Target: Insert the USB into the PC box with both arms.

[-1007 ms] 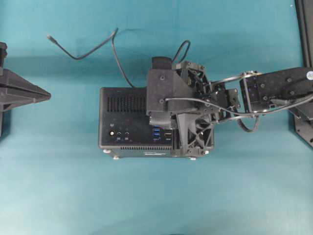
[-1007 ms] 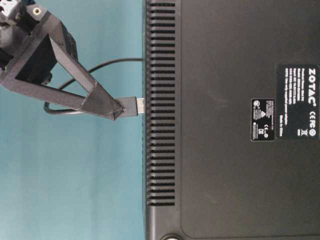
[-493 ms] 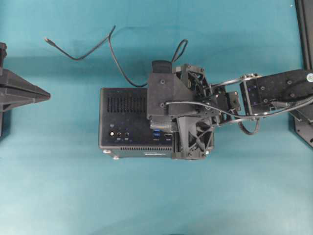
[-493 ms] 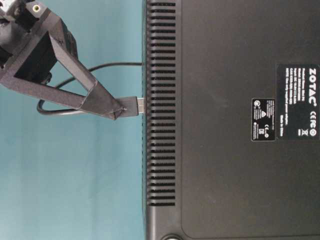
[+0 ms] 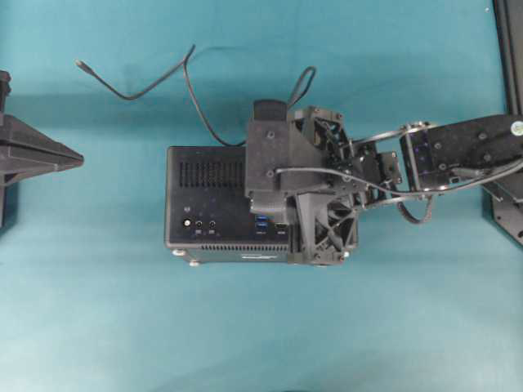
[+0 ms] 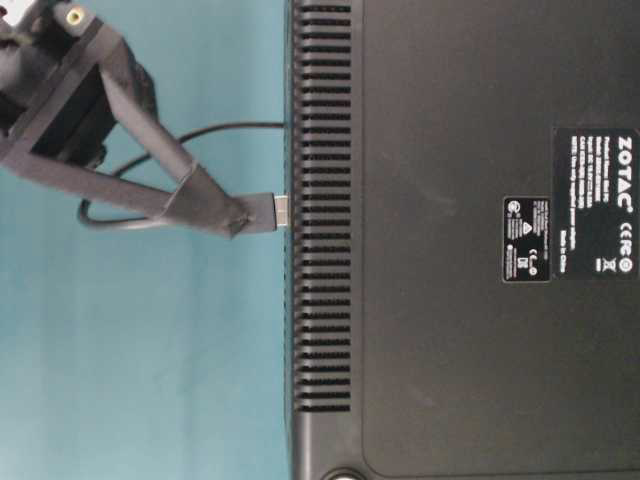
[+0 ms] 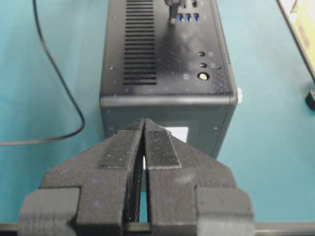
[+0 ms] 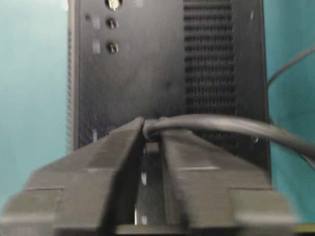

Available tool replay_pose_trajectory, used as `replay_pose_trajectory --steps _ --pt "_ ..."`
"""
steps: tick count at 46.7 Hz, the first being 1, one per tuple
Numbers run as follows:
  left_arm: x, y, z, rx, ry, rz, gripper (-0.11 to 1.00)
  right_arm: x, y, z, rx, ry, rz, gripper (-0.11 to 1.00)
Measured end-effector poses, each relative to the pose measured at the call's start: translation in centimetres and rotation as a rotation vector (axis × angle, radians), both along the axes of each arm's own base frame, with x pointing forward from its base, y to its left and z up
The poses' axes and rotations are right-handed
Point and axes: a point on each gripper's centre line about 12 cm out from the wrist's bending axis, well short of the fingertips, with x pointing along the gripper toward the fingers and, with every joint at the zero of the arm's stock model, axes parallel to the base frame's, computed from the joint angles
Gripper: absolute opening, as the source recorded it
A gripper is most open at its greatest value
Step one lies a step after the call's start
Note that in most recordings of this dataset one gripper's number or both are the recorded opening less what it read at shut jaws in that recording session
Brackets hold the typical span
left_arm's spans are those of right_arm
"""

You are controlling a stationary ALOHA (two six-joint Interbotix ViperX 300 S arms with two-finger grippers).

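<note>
Action at the left edge first: the left black wedge-fingered end effector [image 5: 80, 160] hangs over the teal cloth-covered surface [image 5: 122, 327], pads pressed flat together with nothing between them. It points at the black rectangular PC box with the vent grille [image 5: 204, 196] but is well apart from it and not bracing it.

Moving right, the thin black cable [image 5: 139, 90] loops toward the far edge of the surface, and its slim free tip [image 5: 80, 62] lies loose there. The box sits about mid-surface with its port face up.

Now the key spot: the small chunky black USB plug [image 6: 262, 213] stands against the port face. Its silver shell meets the box, and a sliver of metal is showing. The right black end effector [image 6: 235, 222] has its tips flanking the back of the plug, with a narrow gap between the fingers in the wrist view. Whether they are pinching it I cannot tell.

The risks, as I judge them:
- With metal showing, the plug may not be fully home, so the springy cable could lever it back out or tilt it.
- A sideways pull as the arm lifts away could drag the plug, or shift the unbraced box.
</note>
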Motion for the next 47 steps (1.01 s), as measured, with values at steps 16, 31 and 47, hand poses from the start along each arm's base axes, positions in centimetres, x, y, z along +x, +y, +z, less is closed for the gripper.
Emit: replay_pose_trajectory --steps 16,31,47 --pt "0.0 0.0 0.1 -0.002 -0.001 0.000 0.00 -0.2 -0.2 0.5 -0.011 -0.016 0.002 0.64" --pt "0.0 0.0 0.0 -0.002 -0.001 0.000 0.00 -0.6 -0.8 2.2 -0.047 -0.080 0.003 0.63" --pt "0.0 0.0 0.1 -0.022 -0.002 0.006 0.00 0.0 -0.7 2.5 -0.032 -0.153 0.014 0.38"
